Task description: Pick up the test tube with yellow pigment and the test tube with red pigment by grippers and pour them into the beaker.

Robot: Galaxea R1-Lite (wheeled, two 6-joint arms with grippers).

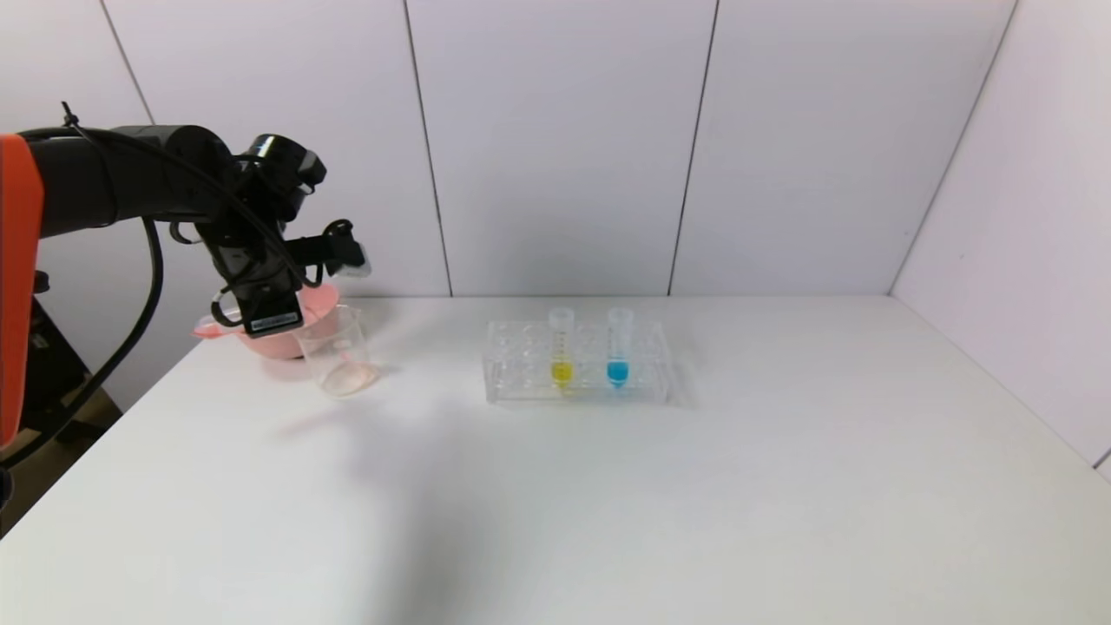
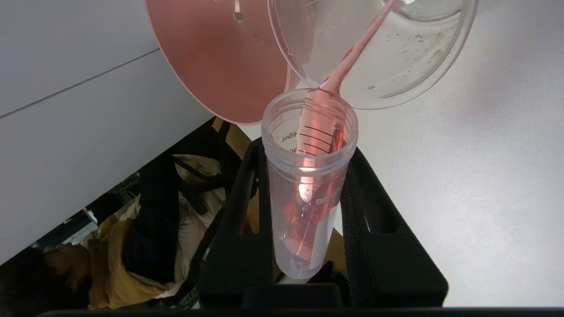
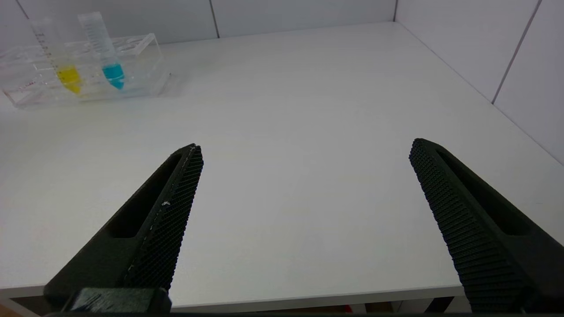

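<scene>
Left arm: reaches in from the left side of the white table point(image 1: 608, 486), wrist bent down above the table's far-left corner. Left gripper point(image 2: 304, 211): jaws clamped on the test tube with red pigment point(image 2: 308, 176), one black pad on each side of the barrel. Tube is tipped over, its open mouth facing the beaker point(image 2: 396, 57); a thin pink-red stream runs from the tube's lip into the beaker's mouth. Pinkish liquid lies along the tube's inner wall.

Beaker point(image 1: 334, 351): stands on the table directly under the left gripper point(image 1: 260, 304), a faint pink film at its bottom. Pink bowl point(image 1: 278, 334): just behind the beaker, touching or nearly so; cannot tell which.

Clear rack point(image 1: 577, 369): mid-table, well apart from the beaker. Holds the test tube with yellow pigment point(image 1: 562, 347), upright, and beside it, on the robot's right, a blue-tipped tube point(image 1: 617, 347), also upright.

Right gripper point(image 3: 304, 185): well above the near table edge, jaws spread wide, nothing between them, pointing across the bare tabletop with the rack far off.
</scene>
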